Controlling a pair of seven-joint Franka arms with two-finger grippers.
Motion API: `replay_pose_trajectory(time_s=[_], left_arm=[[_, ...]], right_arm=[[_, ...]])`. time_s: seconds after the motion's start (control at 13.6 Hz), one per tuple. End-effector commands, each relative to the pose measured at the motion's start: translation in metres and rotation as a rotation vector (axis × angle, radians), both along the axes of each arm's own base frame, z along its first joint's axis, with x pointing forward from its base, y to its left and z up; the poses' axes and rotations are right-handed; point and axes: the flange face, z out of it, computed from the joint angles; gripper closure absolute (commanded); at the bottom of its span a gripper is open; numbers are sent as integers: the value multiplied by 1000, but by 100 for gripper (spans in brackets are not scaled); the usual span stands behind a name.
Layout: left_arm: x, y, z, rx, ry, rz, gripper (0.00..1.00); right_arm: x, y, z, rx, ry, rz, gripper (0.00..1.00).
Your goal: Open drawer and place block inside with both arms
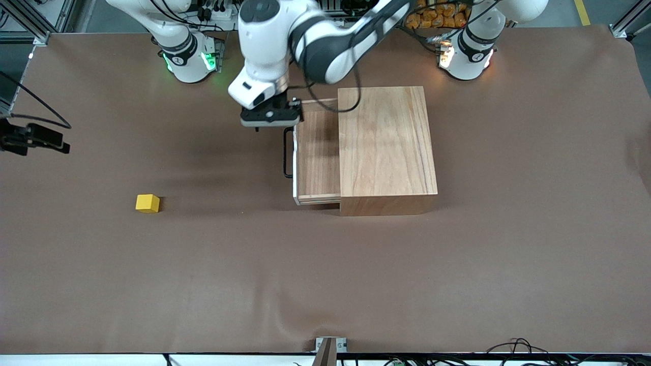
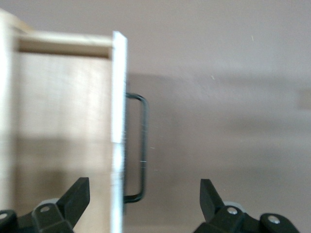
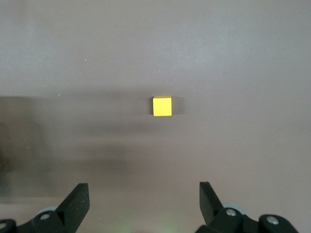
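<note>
- The drawer (image 1: 318, 155) is seen partly pulled out of the wooden box (image 1: 386, 145) toward the right arm's end of the table, its tray bare
- The left gripper (image 1: 270, 121) is held over the drawer's front corner nearest the robot bases, just above the black handle (image 1: 288, 152); its jaws are spread wide and nothing is gripped
- In the left wrist view the handle (image 2: 141, 150) sits between the spread fingers (image 2: 75, 196), clear of both
- The block (image 1: 147, 203) is lying on the brown table (image 1: 325, 274), well apart from the drawer and nearer the front camera
- The right gripper (image 3: 143, 204) is hung over the table with the block (image 3: 162, 106) ahead of it, jaws wide and empty
- The pick is judged to be next: the block should be centred between the fingers before any descent, and squared to its flat faces
- The left arm is best kept clear of the tray
</note>
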Motion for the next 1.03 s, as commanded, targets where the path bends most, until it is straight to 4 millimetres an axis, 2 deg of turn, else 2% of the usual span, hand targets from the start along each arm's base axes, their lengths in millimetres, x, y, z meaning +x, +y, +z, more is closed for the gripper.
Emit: replay_pose_trajectory(time_s=[0.0, 0.15, 0.3, 0.37, 0.59, 0.81, 0.96], left_arm=[[43, 89, 69, 49, 13, 27, 0], [69, 150, 108, 54, 8, 27, 0], [81, 201, 133, 79, 20, 10, 0], [90, 230, 137, 98, 33, -28, 0], [108, 301, 140, 126, 57, -89, 0], [145, 385, 138, 80, 95, -47, 0], [164, 436, 137, 67, 102, -35, 0]], right_arm=[[19, -8, -49, 3, 77, -6, 0], [31, -15, -90, 18, 115, -19, 0], [40, -20, -126, 16, 116, -24, 0], [42, -29, -149, 17, 113, -38, 0], [40, -34, -214, 2, 66, -37, 0], [33, -33, -281, 9, 75, -3, 0], [24, -28, -309, 8, 68, 0, 0]])
